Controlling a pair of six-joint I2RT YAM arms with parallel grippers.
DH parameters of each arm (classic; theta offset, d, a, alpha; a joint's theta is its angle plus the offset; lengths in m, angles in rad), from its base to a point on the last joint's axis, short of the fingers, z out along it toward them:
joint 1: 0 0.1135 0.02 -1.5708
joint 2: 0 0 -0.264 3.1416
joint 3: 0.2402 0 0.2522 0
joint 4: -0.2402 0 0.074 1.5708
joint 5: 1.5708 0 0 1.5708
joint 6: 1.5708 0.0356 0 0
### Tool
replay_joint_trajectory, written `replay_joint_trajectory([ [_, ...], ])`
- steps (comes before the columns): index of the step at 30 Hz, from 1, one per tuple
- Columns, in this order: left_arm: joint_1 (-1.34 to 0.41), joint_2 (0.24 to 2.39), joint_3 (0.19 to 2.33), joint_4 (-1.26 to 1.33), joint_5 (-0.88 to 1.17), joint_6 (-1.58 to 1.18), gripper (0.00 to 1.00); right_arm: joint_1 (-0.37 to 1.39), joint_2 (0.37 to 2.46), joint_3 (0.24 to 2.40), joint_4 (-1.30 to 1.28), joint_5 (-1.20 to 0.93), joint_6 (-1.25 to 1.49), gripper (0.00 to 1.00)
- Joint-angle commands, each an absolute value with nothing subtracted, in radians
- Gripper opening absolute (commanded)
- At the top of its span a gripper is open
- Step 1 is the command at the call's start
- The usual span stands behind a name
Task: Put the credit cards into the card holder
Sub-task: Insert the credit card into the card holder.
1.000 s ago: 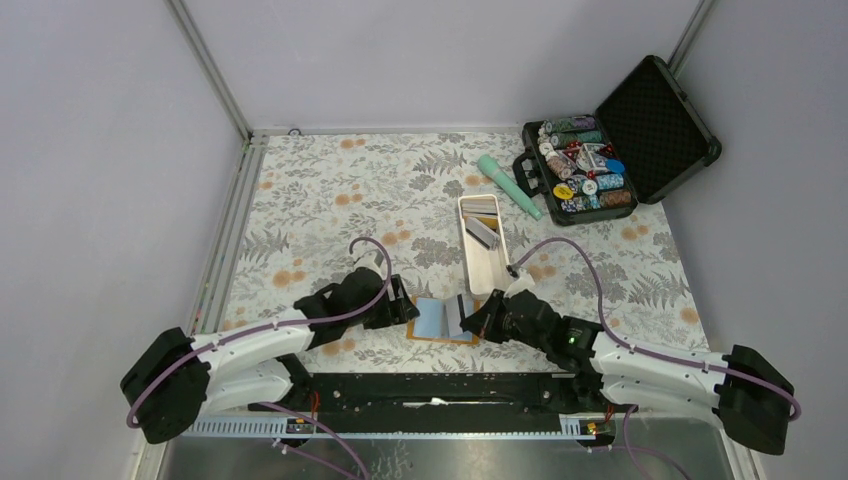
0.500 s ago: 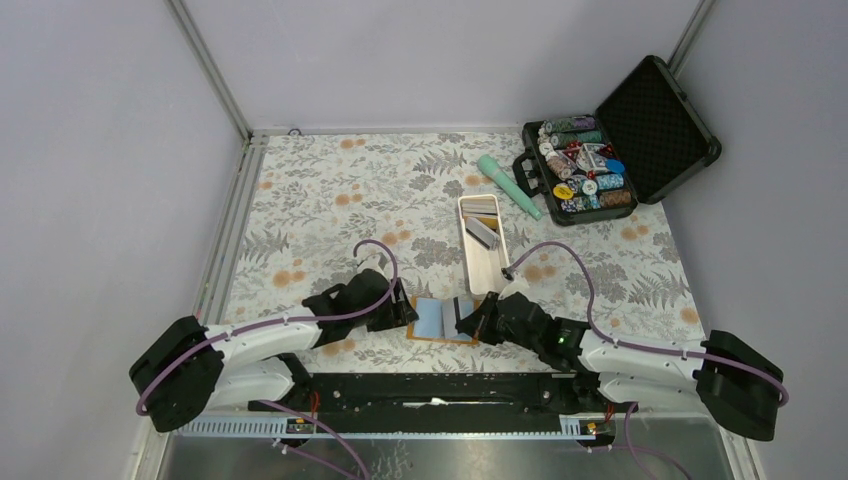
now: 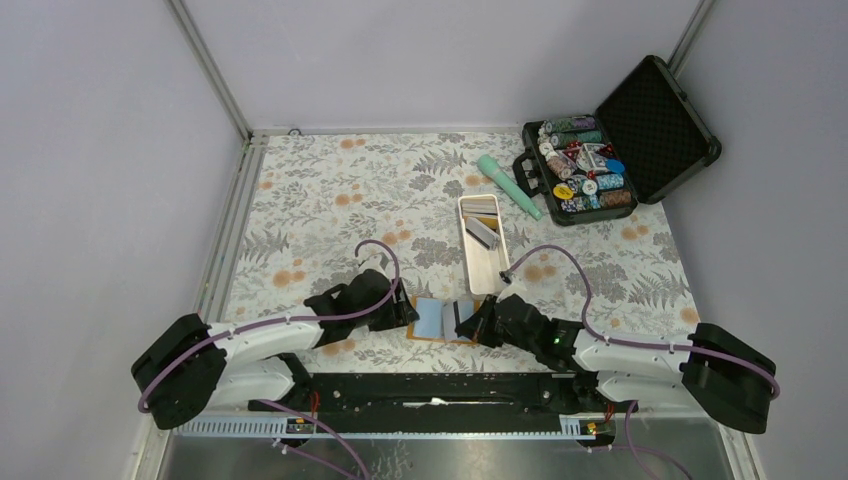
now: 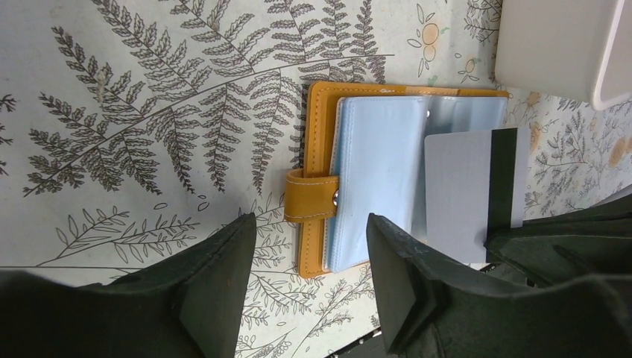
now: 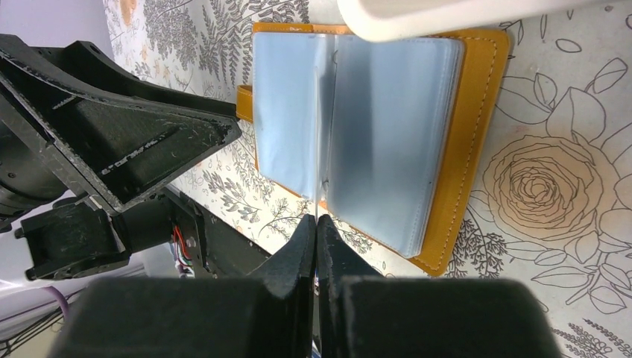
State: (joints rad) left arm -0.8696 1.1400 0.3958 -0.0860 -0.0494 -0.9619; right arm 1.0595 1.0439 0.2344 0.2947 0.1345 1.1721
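Left wrist: card holder (image 4: 373, 179) tab (image 4: 313, 195) leftward

The holder (image 3: 432, 320) lies open on the counter (image 3: 330, 200) near its front edge. The left fingers (image 4: 216, 291) are just left of it with its snap tab (image 4: 313, 195) in line with the gap between them, and the right fingers (image 5: 298, 261), just right of it, pinch a card (image 4: 456, 195) over its right half. Just behind that right half a tray (image 3: 470, 262) runs away from the holder with more cards (image 3: 483, 231) in its far half, and well behind and right of the holder lie a tube (image 3: 508, 186) and an open case (image 3: 660, 120) with chips (image 3: 585, 170) in it.
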Motion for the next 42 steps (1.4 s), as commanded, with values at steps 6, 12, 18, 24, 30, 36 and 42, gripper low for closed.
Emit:
replay_joint_trajectory([
  [6,-0.875,1.160,0.420,-0.046,-0.069,-0.957,0.58,1.068,1.075,0.219,0.363,0.118,1.196,0.00],
  [12,-0.875,1.160,0.418,-0.045,-0.069,-0.959,0.57,1.068,1.083,0.208,0.367,0.114,1.204,0.00],
  [18,-0.876,1.169,0.420,-0.043,-0.064,-0.956,0.56,1.068,1.103,0.198,0.377,0.112,1.210,0.00],
  [24,-0.877,1.182,0.419,-0.034,-0.056,-0.954,0.55,1.068,1.125,0.201,0.396,0.116,1.212,0.00],
  [30,-0.876,1.210,0.418,-0.023,-0.051,-0.951,0.52,1.068,1.142,0.197,0.411,0.124,1.213,0.00],
  [36,-0.878,1.237,0.420,-0.012,-0.043,-0.945,0.48,1.068,1.158,0.198,0.425,0.139,1.213,0.00],
  [42,-0.881,1.257,0.424,-0.011,-0.041,-0.939,0.41,1.067,1.171,0.199,0.437,0.147,1.215,0.00],
])
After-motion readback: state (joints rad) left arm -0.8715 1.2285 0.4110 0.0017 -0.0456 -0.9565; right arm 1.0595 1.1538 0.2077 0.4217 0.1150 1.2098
